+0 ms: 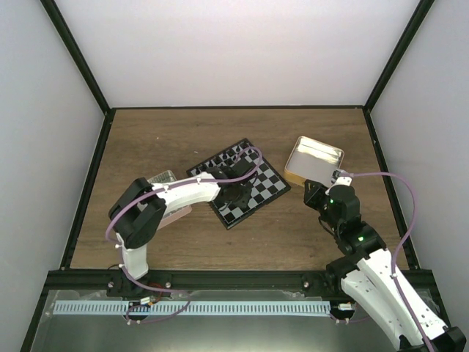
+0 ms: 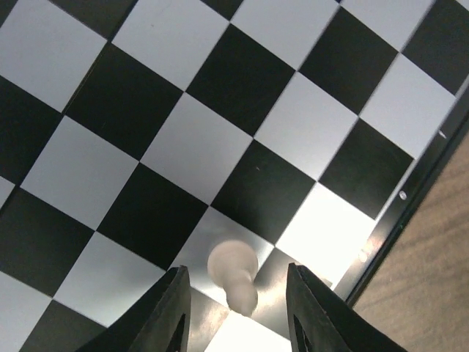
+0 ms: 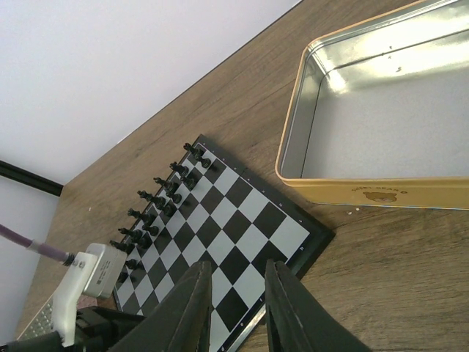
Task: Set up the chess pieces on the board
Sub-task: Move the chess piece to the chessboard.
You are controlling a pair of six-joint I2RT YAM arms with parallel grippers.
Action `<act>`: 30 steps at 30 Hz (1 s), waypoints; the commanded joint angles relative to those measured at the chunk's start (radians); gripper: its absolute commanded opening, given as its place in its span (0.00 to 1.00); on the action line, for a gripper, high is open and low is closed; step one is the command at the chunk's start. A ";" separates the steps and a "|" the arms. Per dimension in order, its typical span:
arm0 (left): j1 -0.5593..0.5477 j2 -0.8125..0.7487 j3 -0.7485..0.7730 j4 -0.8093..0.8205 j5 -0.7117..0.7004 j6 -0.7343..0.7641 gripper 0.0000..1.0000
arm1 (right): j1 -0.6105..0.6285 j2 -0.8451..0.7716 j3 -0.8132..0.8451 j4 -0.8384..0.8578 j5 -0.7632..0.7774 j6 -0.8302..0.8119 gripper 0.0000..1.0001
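The board lies tilted at the table's middle, and shows in the left wrist view and the right wrist view. One cream-white chess piece, a pawn, stands on a grey square near the board's rim. My left gripper hangs over it, open, with a finger on each side and neither touching it. In the top view my left gripper covers that spot. My right gripper is open and empty, off the board's right corner. No other white pieces show.
Black pieces stand in two rows along the board's far edge. An empty gold tin sits right of the board. Another tin lies left of the board, partly under my left arm.
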 commanded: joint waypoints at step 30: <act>-0.044 0.038 0.022 -0.032 0.031 0.056 0.12 | 0.004 -0.017 -0.011 -0.010 0.012 0.015 0.22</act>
